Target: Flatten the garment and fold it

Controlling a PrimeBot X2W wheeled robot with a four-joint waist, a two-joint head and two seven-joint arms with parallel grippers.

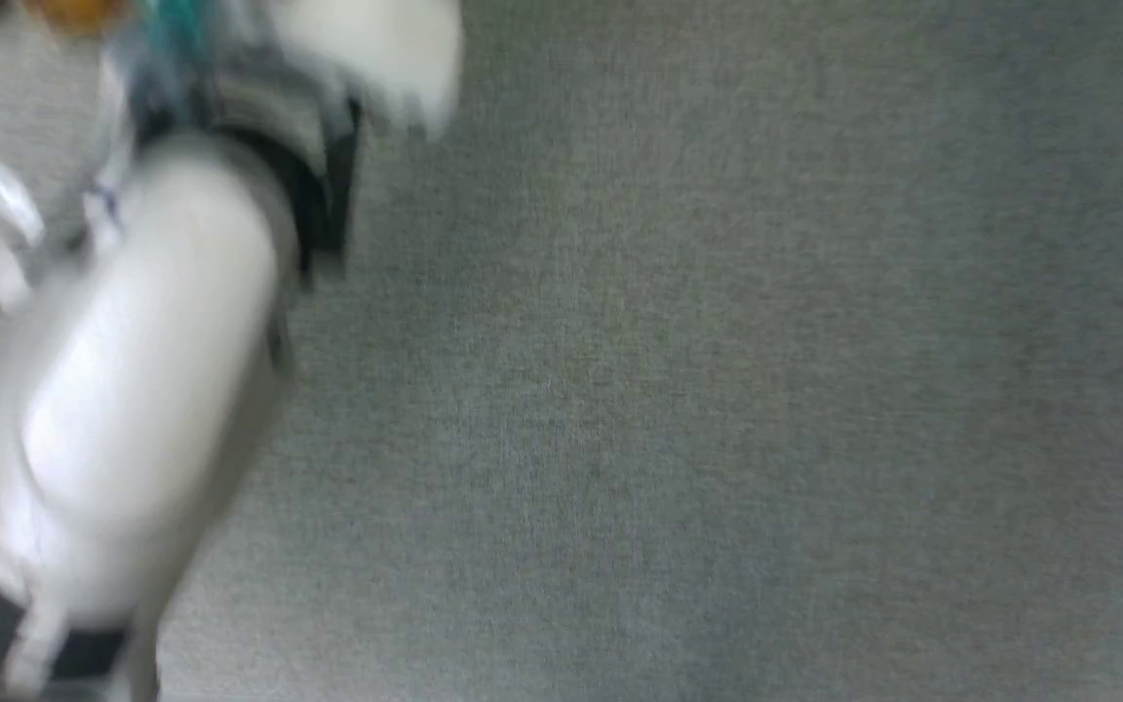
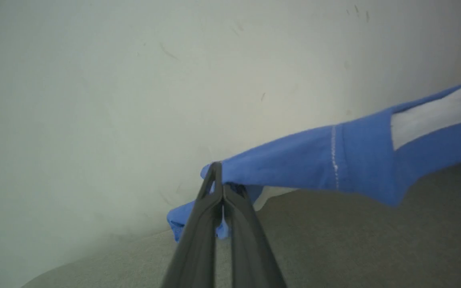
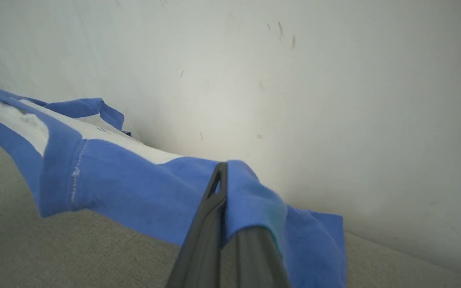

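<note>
Early yet: the shirt point(image 2: 314, 164) hangs stretched between the arms over the grey surface point(image 3: 22, 248) — not laid flat, no fold made. Left jaws clamp one blue sleeve, right jaws the other. A white wall point(image 2: 114, 80) stands close behind, leaving little room there.

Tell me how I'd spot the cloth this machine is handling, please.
Look where the pale scuffed wall meets the grey woven surface. Along that line hangs the garment, pinched at one end by the left gripper and at the other by the right gripper. It alone is bright: royal-blue sleeves with pale stitching, joined to white panels.
</note>
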